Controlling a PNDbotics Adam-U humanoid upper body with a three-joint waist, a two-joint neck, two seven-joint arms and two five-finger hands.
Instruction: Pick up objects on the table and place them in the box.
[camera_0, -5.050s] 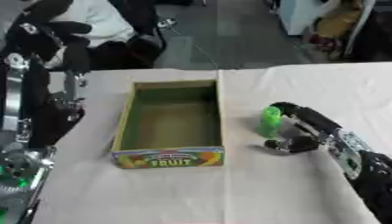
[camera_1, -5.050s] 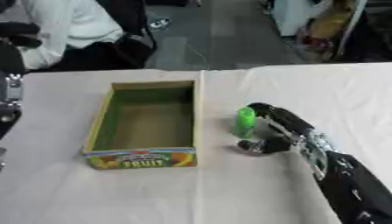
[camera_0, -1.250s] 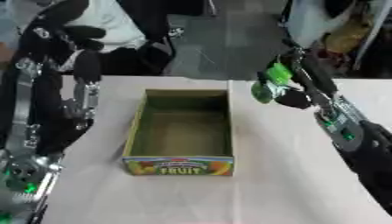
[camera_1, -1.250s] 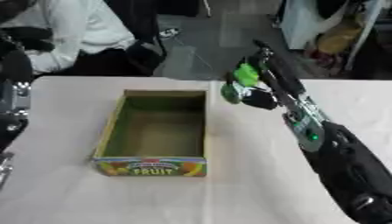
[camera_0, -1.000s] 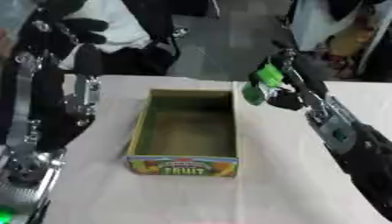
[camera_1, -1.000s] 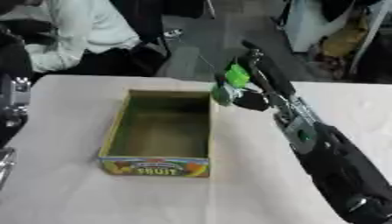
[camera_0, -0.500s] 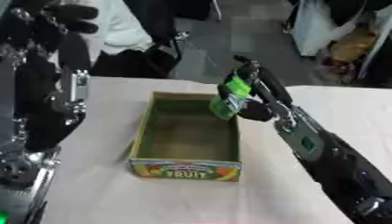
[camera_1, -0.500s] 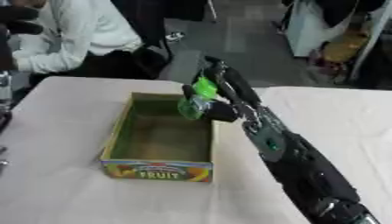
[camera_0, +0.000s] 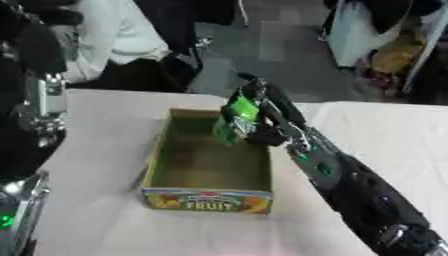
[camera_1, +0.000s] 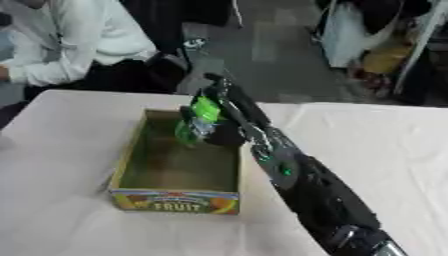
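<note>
A small green object (camera_0: 234, 120) hangs over the far part of the open cardboard box (camera_0: 157, 170), which has a "FRUIT" label on its front wall. My right hand (camera_0: 262, 122) is shut on it, the arm reaching in from the lower right across the box's right wall. The box's inside shows brown and bare. My left arm (camera_0: 35, 110) stands raised along the left edge; its hand (camera_0: 35, 35) shows dark and blurred at the upper left, away from the box.
The box sits on a white tablecloth (camera_0: 385, 130). A seated person in a white top (camera_1: 61, 40) is beyond the table's far edge. Bags and clutter (camera_0: 394, 55) lie on the floor at the far right.
My right hand has carried the green object leftward and up, from beside the box's right wall to above its inside. The camera view has also shifted.
</note>
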